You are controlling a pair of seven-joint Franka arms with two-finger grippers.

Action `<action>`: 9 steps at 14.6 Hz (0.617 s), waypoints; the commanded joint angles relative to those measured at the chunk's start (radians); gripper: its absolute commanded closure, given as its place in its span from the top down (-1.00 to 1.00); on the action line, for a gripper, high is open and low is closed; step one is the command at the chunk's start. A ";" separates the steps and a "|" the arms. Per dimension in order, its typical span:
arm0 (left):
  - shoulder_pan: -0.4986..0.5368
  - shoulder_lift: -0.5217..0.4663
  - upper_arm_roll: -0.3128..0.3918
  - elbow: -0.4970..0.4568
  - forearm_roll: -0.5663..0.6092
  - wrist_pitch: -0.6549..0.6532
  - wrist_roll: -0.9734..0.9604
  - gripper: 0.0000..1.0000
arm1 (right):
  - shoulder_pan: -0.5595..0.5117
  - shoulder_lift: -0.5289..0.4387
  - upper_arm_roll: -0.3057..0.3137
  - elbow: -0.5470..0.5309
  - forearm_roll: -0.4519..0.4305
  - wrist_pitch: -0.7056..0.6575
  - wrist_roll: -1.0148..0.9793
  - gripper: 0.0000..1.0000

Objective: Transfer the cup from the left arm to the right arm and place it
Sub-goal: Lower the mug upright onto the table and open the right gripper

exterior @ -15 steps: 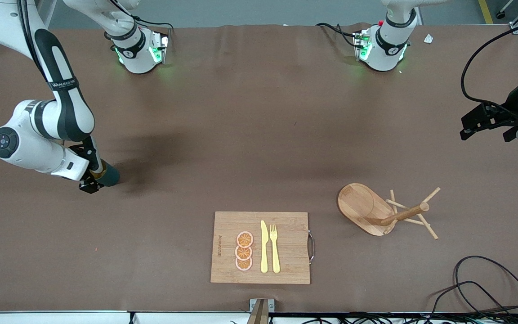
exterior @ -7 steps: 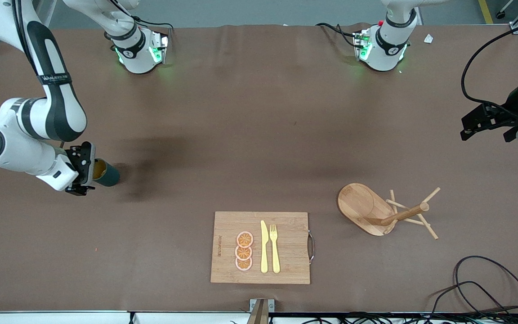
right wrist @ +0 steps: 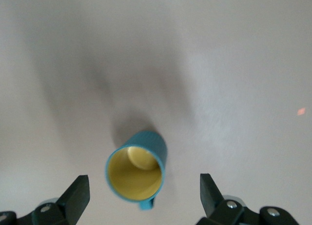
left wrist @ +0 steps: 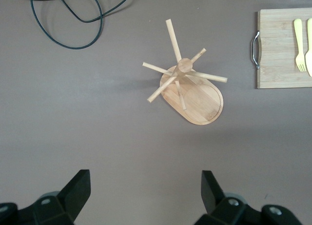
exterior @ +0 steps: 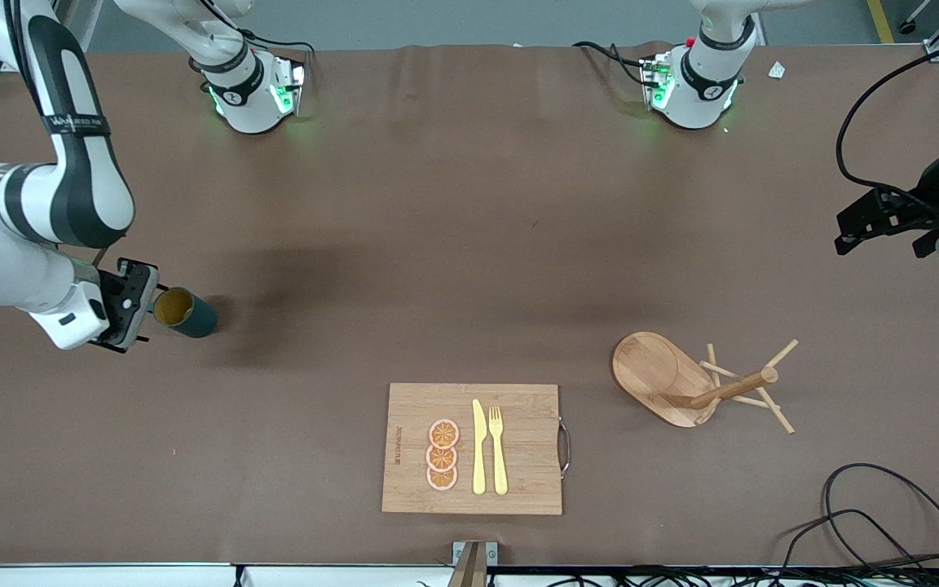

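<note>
The cup (exterior: 182, 312), a small dark teal mug with a tan-orange inside, stands on the brown table toward the right arm's end. My right gripper (exterior: 134, 306) is open well above the cup and does not touch it. In the right wrist view the cup (right wrist: 138, 172) shows mouth-on between the spread fingers of the right gripper (right wrist: 143, 198), its handle toward the camera. My left gripper (exterior: 881, 236) is open and empty, up over the left arm's end of the table, waiting; it also shows in the left wrist view (left wrist: 145, 188).
A wooden peg rack (exterior: 702, 383) stands toward the left arm's end, also in the left wrist view (left wrist: 187, 86). A wooden cutting board (exterior: 518, 456) with orange slices, a yellow knife and a fork lies near the front edge. Black cables (exterior: 869, 522) lie at the front corner.
My right gripper has stayed open and moved up, away from the cup. The cup stays on the table. The left arm has not moved.
</note>
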 commanded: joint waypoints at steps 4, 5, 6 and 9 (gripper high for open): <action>0.003 -0.002 -0.002 0.001 -0.002 0.002 0.004 1.00 | -0.028 -0.016 0.007 0.086 0.001 -0.124 0.301 1.00; 0.003 -0.002 -0.002 0.001 -0.003 0.001 0.004 1.00 | -0.026 -0.013 0.007 0.109 -0.001 -0.149 0.343 1.00; 0.003 -0.002 -0.002 0.001 -0.003 0.001 0.004 1.00 | -0.023 -0.013 0.007 0.128 -0.003 -0.161 0.378 1.00; 0.003 -0.002 -0.002 0.001 -0.006 0.001 0.005 1.00 | -0.023 -0.015 0.006 0.165 -0.004 -0.196 0.513 1.00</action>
